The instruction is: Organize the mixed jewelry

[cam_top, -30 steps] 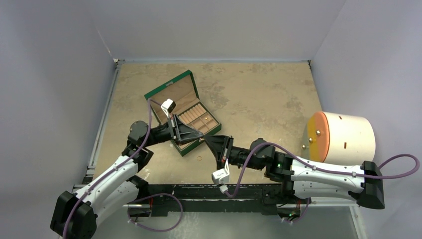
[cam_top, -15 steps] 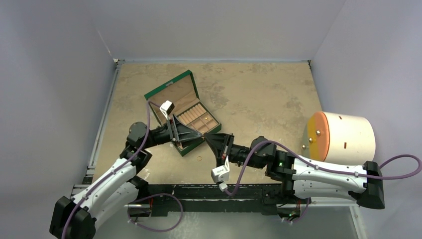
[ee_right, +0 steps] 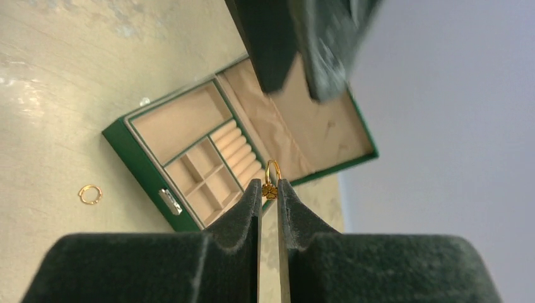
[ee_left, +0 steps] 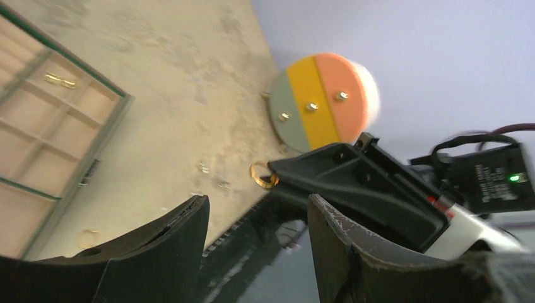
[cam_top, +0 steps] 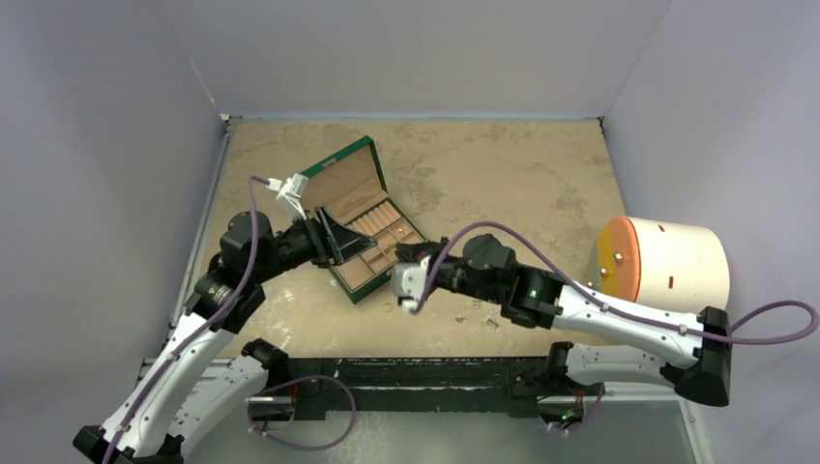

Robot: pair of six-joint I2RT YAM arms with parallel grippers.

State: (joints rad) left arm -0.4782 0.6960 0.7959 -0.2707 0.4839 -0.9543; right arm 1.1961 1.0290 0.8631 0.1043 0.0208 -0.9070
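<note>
My right gripper [ee_right: 269, 185] is shut on a small gold ring with a flower charm [ee_right: 272, 178], held at the very fingertips above the table beside the green jewelry box [ee_right: 140, 163]. In the top view the right gripper [cam_top: 406, 254] hovers at the box's front right corner. My left gripper [cam_top: 356, 240] stands open over the box's tan compartments with nothing between its fingers [ee_left: 170, 252]. The left wrist view shows the held gold ring [ee_left: 262, 177], a gold piece in a box compartment [ee_left: 60, 79], another gold ring [ee_left: 88, 238] on the table and tiny silver pieces [ee_left: 203, 167].
A white cylinder with an orange, yellow and grey face [cam_top: 667, 266] stands at the table's right edge. The box lid [cam_top: 334, 179] is propped open toward the back left. A loose gold ring [ee_right: 89, 194] lies on the table in front of the box. Grey walls enclose the table.
The left gripper has opened and pulled back to the left over the box. The right arm has shifted slightly toward the back of the table, carrying the gold ring.
</note>
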